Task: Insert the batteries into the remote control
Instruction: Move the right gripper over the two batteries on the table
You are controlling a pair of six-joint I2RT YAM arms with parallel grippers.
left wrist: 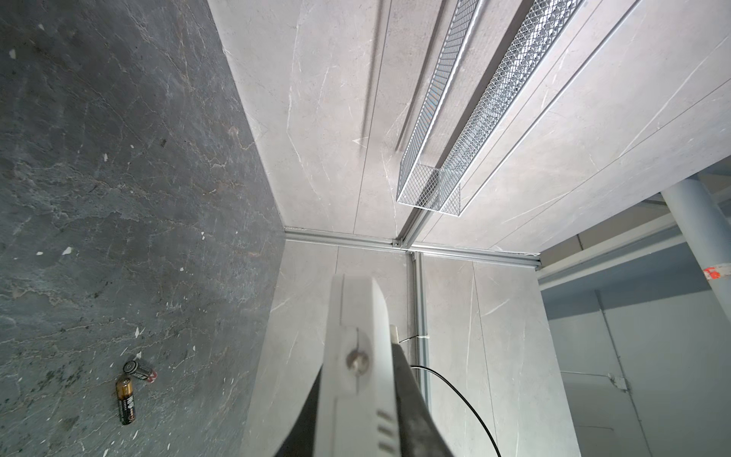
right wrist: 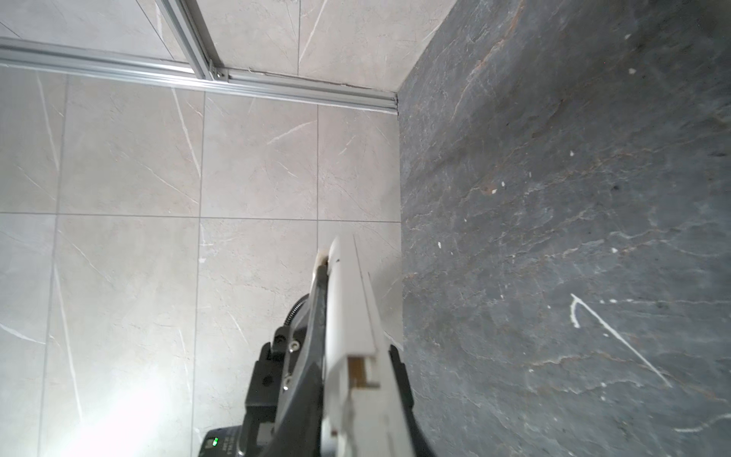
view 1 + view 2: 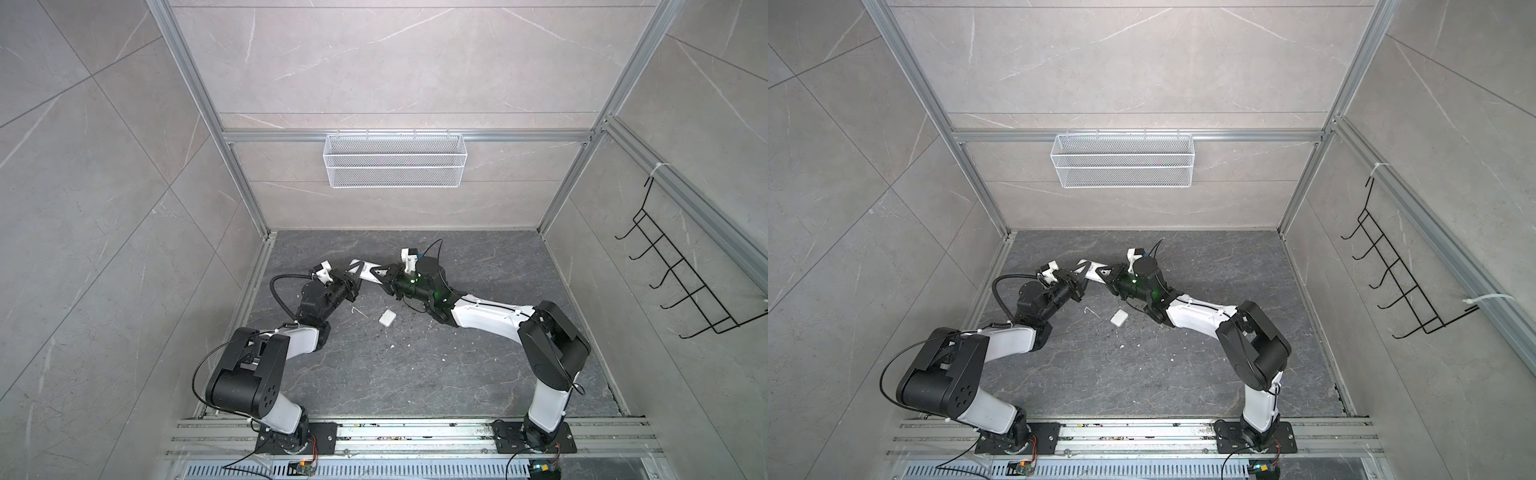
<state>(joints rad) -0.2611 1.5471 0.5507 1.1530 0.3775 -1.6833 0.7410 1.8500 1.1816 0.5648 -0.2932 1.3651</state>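
Remote [image 3: 368, 272] held off the bench [image 3: 415, 374], long axis spanning tool to tool. Left tool [image 3: 356, 277] clamped on one end; right tool [image 3: 381, 277] astride the other, grip or release impossible to tell. Batteries [image 1: 126, 399] lying on the bench just beside each other, seen only from the left wrist, so probably nearer the right arm. Cover [image 3: 386, 319] loose between the arms. Likely needs one tool freed to fetch a battery.

Overhead pair — wrists near remote control [image 2: 348, 308]
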